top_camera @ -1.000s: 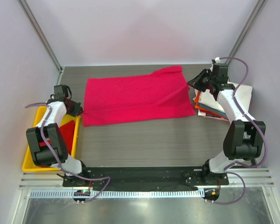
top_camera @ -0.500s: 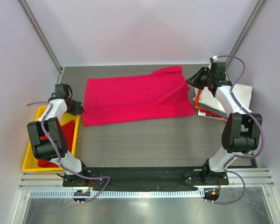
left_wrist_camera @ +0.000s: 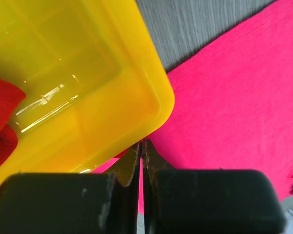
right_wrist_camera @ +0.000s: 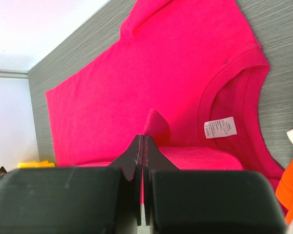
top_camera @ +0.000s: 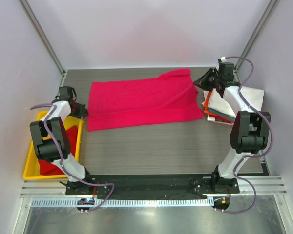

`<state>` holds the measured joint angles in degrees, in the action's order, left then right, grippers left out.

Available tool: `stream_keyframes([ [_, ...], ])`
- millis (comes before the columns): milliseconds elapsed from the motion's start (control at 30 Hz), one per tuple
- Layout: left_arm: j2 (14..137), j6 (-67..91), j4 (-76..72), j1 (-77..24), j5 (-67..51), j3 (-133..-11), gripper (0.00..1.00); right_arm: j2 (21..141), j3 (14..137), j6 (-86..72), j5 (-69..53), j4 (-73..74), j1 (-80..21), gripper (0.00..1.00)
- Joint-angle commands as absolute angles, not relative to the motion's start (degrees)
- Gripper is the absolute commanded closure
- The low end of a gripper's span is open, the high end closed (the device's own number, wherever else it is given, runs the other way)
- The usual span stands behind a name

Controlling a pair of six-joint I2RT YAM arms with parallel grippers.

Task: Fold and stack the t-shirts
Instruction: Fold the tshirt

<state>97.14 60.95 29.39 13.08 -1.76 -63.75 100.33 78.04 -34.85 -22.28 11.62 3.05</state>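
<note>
- At the far left of the top view I see the tray (top_camera: 29,169) with a red shirt (top_camera: 71,136) in it.
- My left gripper (top_camera: 83,113) sits at the tray's upper right corner, jaws pinched tight on the left edge of the pink shirt (top_camera: 141,100).
- That shirt lies spread across the upper middle of the table (top_camera: 161,146).
- My right gripper (top_camera: 198,86) is clamped on a raised tuck of pink cloth beside the collar.
- At the right edge sits a folded stack (top_camera: 234,105), white on top.
</note>
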Motion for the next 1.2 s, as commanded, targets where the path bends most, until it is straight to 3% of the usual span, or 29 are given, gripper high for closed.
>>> stream_keyframes([
  [0,97.91,61.70,27.51,13.10,-1.32,-66.62,1.00,101.16,81.74,-35.24,-22.76,8.70,2.72,0.99],
  [100,98.70,61.87,27.51,13.10,-1.23,-67.32,1.00,102.04,82.00,-35.33,-22.68,8.70,2.72,0.98],
  [167,99.14,61.61,27.16,13.10,-1.41,-67.85,0.99,102.83,82.00,-35.59,-22.59,8.61,2.72,0.84],
  [300,99.85,59.68,26.46,13.01,-5.18,-69.61,0.70,102.57,81.39,-35.51,-21.37,8.35,2.55,0.50],
  [333,99.32,59.50,26.46,13.01,-5.10,-69.78,0.57,101.44,80.60,-35.42,-21.18,8.09,2.46,0.38],
  [433,96.17,58.54,27.33,12.75,-4.14,-69.96,0.41,99.15,79.11,-35.24,-20.22,8.00,2.02,0.37],
  [500,94.67,57.23,28.47,12.40,-3.69,-70.66,0.39,95.81,76.39,-35.33,-19.52,7.56,1.41,0.38],
  [700,85.88,55.98,31.99,10.12,-3.60,-68.04,0.41,81.25,59.35,-40.77,-11.53,0.28,0.00,0.42],
  [1167,57.93,69.51,23.56,1.67,2.81,-38.51,0.45,63.02,30.42,-53.17,16.24,-9.13,-10.89,0.51],
])
